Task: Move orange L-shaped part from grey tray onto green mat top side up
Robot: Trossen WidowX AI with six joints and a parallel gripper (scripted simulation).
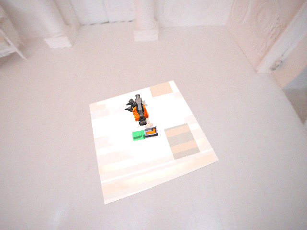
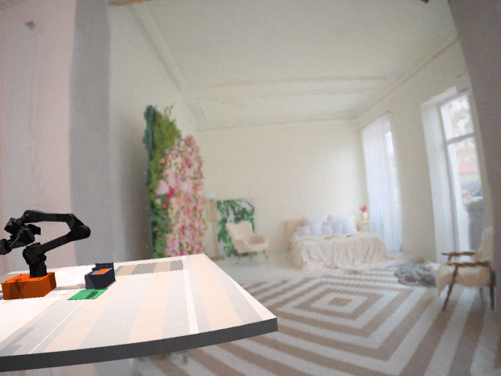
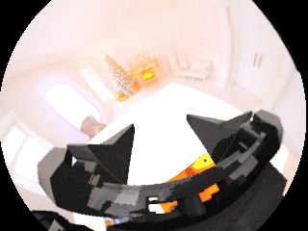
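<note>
The orange L-shaped part (image 1: pixel 150 132) (image 2: pixel 103 271) lies in the pocket of the dark grey tray (image 1: pixel 151 135) (image 2: pixel 99 282). It looks level, but it is too small in the top and exterior views to tell exactly how flush it sits. The green mat (image 1: pixel 135 132) (image 2: pixel 82 294) lies flat beside the tray, with a darker shadow patch on it and no part. My gripper (image 1: pixel 125 106) (image 3: pixel 160 120) is open with nothing between its fingers. It is held up beside the arm's base, away from the tray and mat.
The arm's orange base (image 1: pixel 136 116) (image 2: pixel 28 285) (image 3: pixel 204 162) stands on the patterned table (image 1: pixel 138 170) (image 2: pixel 226 299), behind the tray and mat in the top view. The raised, folded arm (image 2: pixel 50 216) is above the base. The tray has raised walls.
</note>
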